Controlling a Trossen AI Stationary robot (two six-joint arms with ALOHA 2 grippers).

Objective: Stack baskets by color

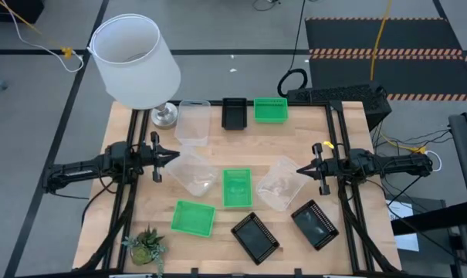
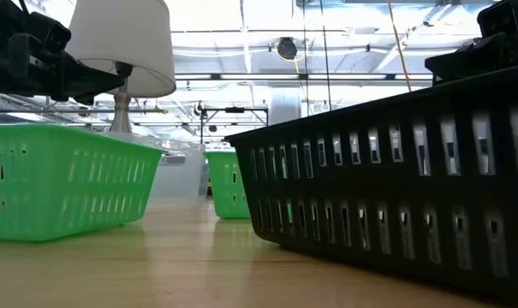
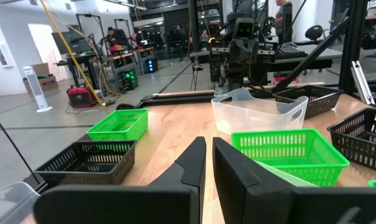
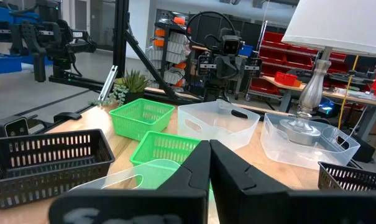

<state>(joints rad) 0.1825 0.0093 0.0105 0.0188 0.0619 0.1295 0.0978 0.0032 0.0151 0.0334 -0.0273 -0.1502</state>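
Note:
Several baskets lie scattered bottom-down on the wooden table. The green ones are at the far edge (image 1: 270,110), mid-table (image 1: 237,188) and near left (image 1: 193,218). The black ones are at the far edge (image 1: 234,113) and near right (image 1: 255,237) (image 1: 315,224). The clear ones are by the lamp (image 1: 193,121) and at the middle (image 1: 191,171) (image 1: 281,182). My left gripper (image 1: 174,157) hovers level at the table's left, shut but for a thin slit (image 3: 209,152). My right gripper (image 1: 301,170) hovers level at the right, shut (image 4: 209,152). Neither holds anything.
A big white lamp (image 1: 133,58) stands at the far left corner, its metal foot (image 1: 164,115) beside the clear basket. A small potted plant (image 1: 147,245) sits at the near left corner. A dark keyboard (image 1: 349,96) lies beyond the far right edge.

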